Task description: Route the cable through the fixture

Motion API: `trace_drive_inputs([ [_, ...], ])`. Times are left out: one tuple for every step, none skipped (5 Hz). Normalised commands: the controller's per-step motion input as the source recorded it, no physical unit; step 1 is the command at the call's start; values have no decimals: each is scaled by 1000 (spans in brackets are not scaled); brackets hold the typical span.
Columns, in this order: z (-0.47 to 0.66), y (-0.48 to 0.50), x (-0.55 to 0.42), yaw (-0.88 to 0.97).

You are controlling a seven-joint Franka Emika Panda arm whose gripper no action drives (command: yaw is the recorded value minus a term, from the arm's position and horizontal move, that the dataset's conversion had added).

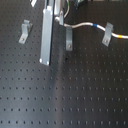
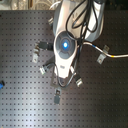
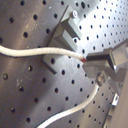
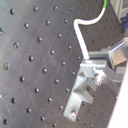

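One white cable (image 1: 85, 24), several grey clips plus the upright fixture (image 1: 68, 39); jaws pinch the cable's end.

No readable text, labels, brands or numbers in any view. Cable (image 1: 86, 24) only carries plain coloured bands, and the clips, the perforated board (image 1: 75, 95) and the arm body (image 2: 65, 45) with its blue light show no legible marking.
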Motion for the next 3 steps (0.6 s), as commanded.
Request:
trace_drive_inputs([
  [-26,-2,0,0],
  [-490,-46,44,0],
  [-621,-27,2,154],
])
